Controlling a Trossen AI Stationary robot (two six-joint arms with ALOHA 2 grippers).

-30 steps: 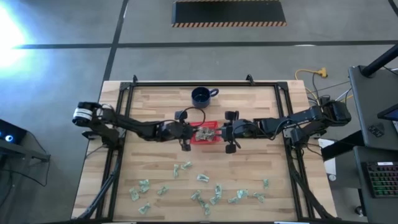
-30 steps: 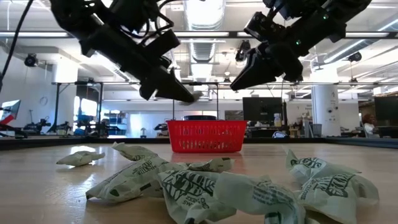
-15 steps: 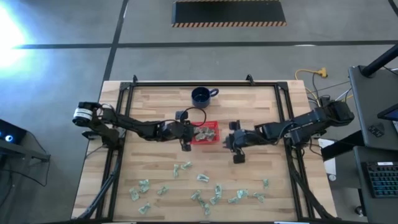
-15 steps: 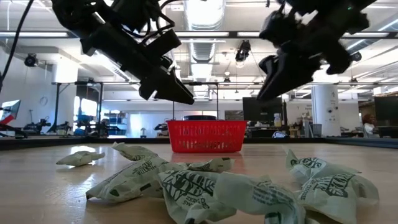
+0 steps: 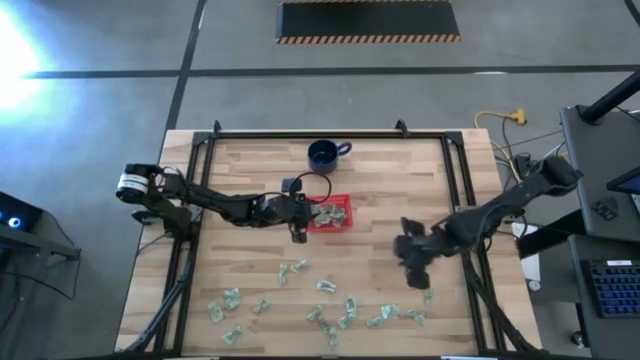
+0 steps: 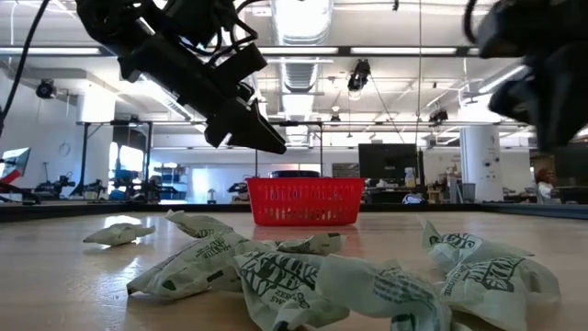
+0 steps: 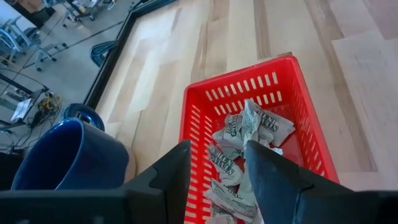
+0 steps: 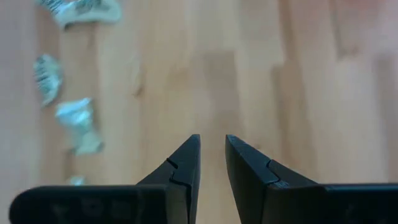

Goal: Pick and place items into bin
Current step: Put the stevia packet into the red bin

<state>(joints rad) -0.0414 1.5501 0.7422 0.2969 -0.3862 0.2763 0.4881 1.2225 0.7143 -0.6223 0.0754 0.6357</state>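
Observation:
The red bin (image 5: pixel 331 214) stands mid-table with several crumpled green-and-white items (image 7: pixel 249 134) inside it. My left gripper (image 5: pixel 300 220) hovers open over the bin's left rim (image 7: pixel 193 118), nothing between its fingers (image 7: pixel 217 155). Many more items (image 5: pixel 320 300) lie loose on the table's near part (image 6: pixel 303 276). My right gripper (image 5: pixel 412 264) hangs above bare wood to the right of the bin, pointing steeply down, its fingers (image 8: pixel 212 142) a narrow gap apart and holding nothing. A few items (image 8: pixel 78 121) lie off to its side.
A dark blue mug (image 5: pixel 322 154) stands on the table beyond the bin, close beside my left gripper (image 7: pixel 68 162). Black frame rails (image 5: pixel 460 200) run along the table's left, right and far sides. Bare wood lies between the bin and the loose pile.
My right gripper has swung away from the bin's right side toward the table's near right corner, tipping from a clear downward slant to steeply down and rolling. A pale piece seen at my left gripper's tips a second ago no longer shows there; that arm has kept still.

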